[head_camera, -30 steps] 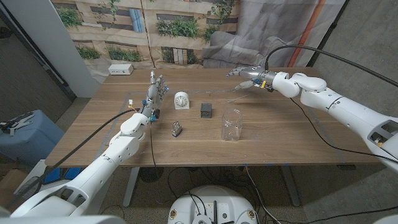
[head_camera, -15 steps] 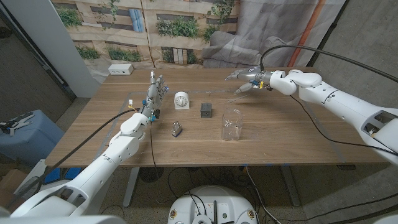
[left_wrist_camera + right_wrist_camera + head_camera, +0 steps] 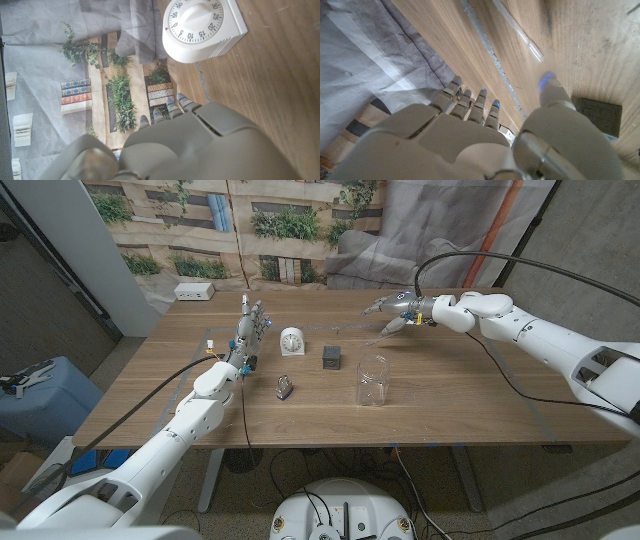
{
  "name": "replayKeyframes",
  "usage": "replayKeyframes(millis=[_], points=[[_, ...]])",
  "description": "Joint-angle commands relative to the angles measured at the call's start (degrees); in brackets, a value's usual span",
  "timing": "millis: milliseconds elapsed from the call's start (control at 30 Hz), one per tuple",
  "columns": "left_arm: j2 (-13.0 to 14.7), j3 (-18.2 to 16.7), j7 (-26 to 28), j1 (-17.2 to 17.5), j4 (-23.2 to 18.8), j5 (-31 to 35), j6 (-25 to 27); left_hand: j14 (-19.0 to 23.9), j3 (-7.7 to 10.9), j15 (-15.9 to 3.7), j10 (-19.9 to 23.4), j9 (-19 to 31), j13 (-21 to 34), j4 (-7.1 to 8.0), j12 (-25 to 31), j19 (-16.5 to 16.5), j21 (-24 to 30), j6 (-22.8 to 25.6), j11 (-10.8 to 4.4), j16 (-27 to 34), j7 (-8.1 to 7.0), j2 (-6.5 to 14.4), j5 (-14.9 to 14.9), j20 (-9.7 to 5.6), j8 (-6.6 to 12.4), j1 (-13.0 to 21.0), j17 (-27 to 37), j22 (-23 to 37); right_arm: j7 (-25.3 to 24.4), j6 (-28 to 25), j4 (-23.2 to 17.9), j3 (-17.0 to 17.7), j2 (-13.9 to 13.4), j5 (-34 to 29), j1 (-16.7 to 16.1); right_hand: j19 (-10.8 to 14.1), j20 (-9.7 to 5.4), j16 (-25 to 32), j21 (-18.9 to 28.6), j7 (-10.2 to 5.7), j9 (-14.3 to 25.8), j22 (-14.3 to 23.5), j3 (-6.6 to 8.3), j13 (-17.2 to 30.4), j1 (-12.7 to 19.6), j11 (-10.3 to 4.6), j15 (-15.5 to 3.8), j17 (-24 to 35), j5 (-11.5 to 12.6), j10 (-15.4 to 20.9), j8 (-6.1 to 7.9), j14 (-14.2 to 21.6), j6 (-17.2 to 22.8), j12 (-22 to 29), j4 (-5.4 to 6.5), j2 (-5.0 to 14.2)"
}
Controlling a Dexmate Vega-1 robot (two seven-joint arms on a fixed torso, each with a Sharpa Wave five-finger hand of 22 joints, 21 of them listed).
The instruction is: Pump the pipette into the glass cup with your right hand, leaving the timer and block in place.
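On the left of the head view, the left hand (image 3: 251, 328) hovers above the wooden surface (image 3: 450, 395) with its fingers (image 3: 257, 313) pointing away from the robot, close together and holding nothing. Just right of it stands the white timer (image 3: 291, 340), its dial facing the robot; the left wrist view shows the timer (image 3: 202, 26) beyond that hand's fingertips (image 3: 172, 106), apart from them. A small dark metal object (image 3: 284, 387) lies nearer the robot, between the left hand and the cup. The dark block (image 3: 331, 357) sits right of the timer, near the middle of the surface. The clear glass cup (image 3: 373, 379) stands upright, right of the block and slightly nearer the robot. Beyond the cup, the clear pipette (image 3: 368, 340) lies on the surface; the right wrist view shows the pipette (image 3: 519, 31) beyond the fingertips, untouched. The right hand (image 3: 405, 311) hovers above the surface behind the cup, fingers (image 3: 378, 306) stretched toward the left and spread a little, empty. The block (image 3: 599, 115) also shows in the right wrist view.
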Motion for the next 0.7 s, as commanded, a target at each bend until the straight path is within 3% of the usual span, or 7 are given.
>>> replayKeyframes(millis=[33,333,700], points=[[0.0,0.0,0.0,0.0,0.0,0.0,0.0,-0.6,-0.41,-6.48,-0.2,0.1,0.3,0.0,0.2,-0.3,0.3,-0.2,-0.26,0.3,-0.32,2.5,0.4,-5.15,0.33,-0.1,0.3,0.1,-2.0,2.0,6.9,-2.6,2.0,1.6,2.1,1.4,-0.53,0.6,0.4,0.11,-0.1,0.2,0.23,0.1,2.0,-1.14,-2.4,0.2,0.4,2.6,1.12,1.6,2.5,0.5,0.11,-0.5],[0.0,0.0,0.0,0.0,0.0,0.0,0.0,-0.5,-0.41,-6.58,-0.1,0.1,0.3,0.0,0.3,-0.3,0.3,-0.2,-0.16,0.3,-0.32,2.5,0.4,-5.13,0.33,-0.1,0.3,0.1,-2.6,2.5,8.4,-4.2,2.5,1.7,2.8,2.7,-1.42,1.5,0.5,2.23,-0.1,0.2,0.28,0.0,4.2,-1.74,-3.79,0.2,0.4,5.5,2.32,3.7,5.4,0.6,0.24,-0.88],[0.0,0.0,0.0,0.0,0.0,0.0,0.0,-0.5,-0.41,-6.61,-0.1,0.1,0.3,0.0,0.2,-0.3,0.3,-0.2,-0.12,0.3,-0.33,2.5,0.4,-5.14,0.34,-0.1,0.3,0.1,-4.1,2.5,11.9,-6.8,4.4,0.5,4.3,3.6,-2.07,2.0,0.4,1.98,-0.1,0.3,0.4,-0.1,6.3,-2.82,-5.02,0.2,0.4,8.5,3.29,5.2,8.0,0.6,0.19,-1.0]])
